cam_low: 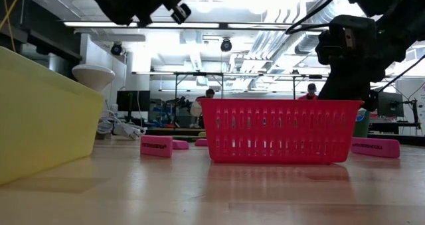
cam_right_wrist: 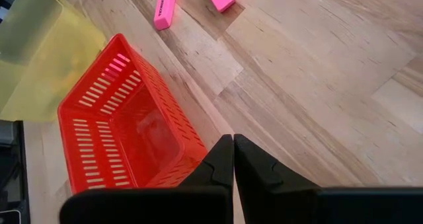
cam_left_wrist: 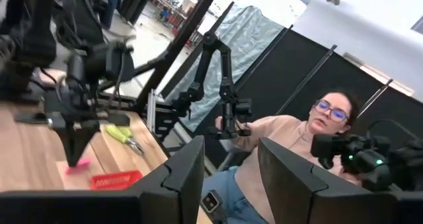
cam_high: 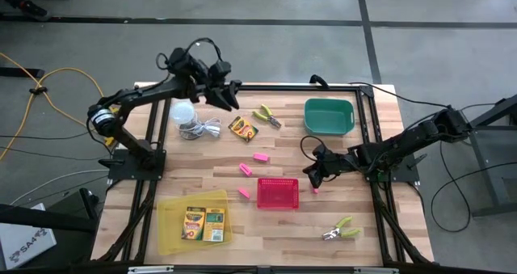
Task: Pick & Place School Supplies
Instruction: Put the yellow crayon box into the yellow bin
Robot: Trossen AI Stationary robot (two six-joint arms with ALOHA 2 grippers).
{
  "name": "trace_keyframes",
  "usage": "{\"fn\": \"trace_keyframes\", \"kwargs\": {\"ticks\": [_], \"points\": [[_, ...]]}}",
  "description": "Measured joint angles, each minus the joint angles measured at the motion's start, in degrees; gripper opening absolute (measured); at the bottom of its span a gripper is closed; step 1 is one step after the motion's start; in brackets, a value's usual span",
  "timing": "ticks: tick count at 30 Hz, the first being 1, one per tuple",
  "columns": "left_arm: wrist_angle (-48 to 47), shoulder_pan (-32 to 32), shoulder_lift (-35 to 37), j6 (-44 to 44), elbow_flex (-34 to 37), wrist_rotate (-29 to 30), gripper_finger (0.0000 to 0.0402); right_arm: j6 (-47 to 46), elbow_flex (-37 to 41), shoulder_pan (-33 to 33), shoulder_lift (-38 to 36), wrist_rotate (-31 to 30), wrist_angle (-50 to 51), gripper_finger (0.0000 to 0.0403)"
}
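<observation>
My right gripper (cam_high: pixel 317 175) is shut and points down, low over the table just right of the pink basket (cam_high: pixel 278 193). A pink eraser (cam_high: pixel 316 191) lies on the table at its fingertips; the right wrist view does not show it. Other erasers (cam_high: pixel 260 156) (cam_high: pixel 245 170) (cam_high: pixel 243 193) lie flat left of the basket. One crayon box (cam_high: pixel 242 128) lies mid-table; two more (cam_high: pixel 204 224) lie in the yellow tray (cam_high: pixel 174 233). Green-handled pliers lie at the far side (cam_high: pixel 266 115) and near right (cam_high: pixel 341 229). My left gripper (cam_high: pixel 228 92) is open, raised at the far left. My right gripper's shut fingertips (cam_left_wrist: pixel 74 150) point down from above right over the pink eraser (cam_left_wrist: pixel 79 164), which lies flat on the table. I cannot tell whether the tips touch it. The right wrist view shows nothing between the fingers (cam_right_wrist: pixel 225 164).
A green tray (cam_high: pixel 329 116) stands at the far right. A white round object with a coiled cable (cam_high: pixel 187 116) lies below my left gripper. A person (cam_left_wrist: pixel 310 138) sits beyond the table's near side. Bare wood lies between the basket and the near edge.
</observation>
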State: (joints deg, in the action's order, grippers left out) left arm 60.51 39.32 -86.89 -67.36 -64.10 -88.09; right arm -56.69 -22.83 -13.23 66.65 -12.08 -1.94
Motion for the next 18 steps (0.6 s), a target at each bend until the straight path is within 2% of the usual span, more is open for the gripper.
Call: {"fn": "trace_keyframes", "kwargs": {"ticks": [11, 18], "points": [[-2.60, 0.60, -1.45, -3.06, -13.16, 0.01, 0.0138, 0.02, 0.00, 0.00, 0.00, 0.00, -0.01, 0.0002], [-7.24, -4.55, -6.34, -1.68, -20.41, 2.54, 0.0138, 0.78, 0.00, 0.00, 0.00, -0.69, -0.03, 0.0002]]}}
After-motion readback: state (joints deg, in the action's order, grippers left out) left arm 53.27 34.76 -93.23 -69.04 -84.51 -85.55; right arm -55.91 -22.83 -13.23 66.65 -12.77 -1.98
